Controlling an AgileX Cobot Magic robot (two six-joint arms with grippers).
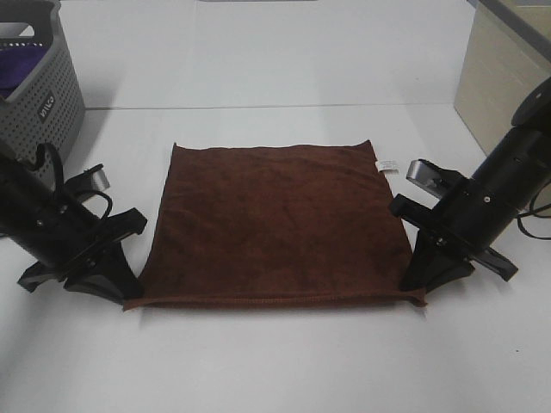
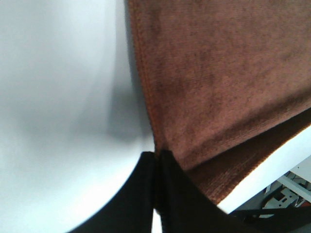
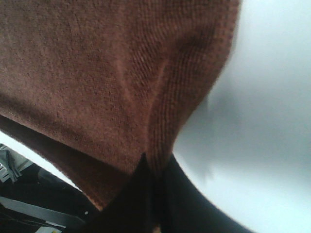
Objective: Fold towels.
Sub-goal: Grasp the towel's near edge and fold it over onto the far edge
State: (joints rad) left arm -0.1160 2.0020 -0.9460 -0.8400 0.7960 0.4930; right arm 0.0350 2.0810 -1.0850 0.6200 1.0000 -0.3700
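The towel (image 1: 271,224) lies flat on the table (image 1: 258,370). The left gripper (image 1: 120,288) is closed on its near-left corner and the right gripper (image 1: 419,280) on its near-right corner. Both arms slant down and inward, and the pinched corners seem to sit slightly off the surface.

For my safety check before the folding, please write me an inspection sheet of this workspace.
Surface: white table, smooth, no stains seen.
Job's things: dark reddish-brown square microfibre towel, spread flat; small white tag at far right corner.
Clutter: grey perforated plastic basket far left, purple cloth inside.
Grippers: left gripper and right gripper, fingers shut on the towel's near corners.
Cables: black cable looped over the left arm.
Surroundings: beige panel, far right.
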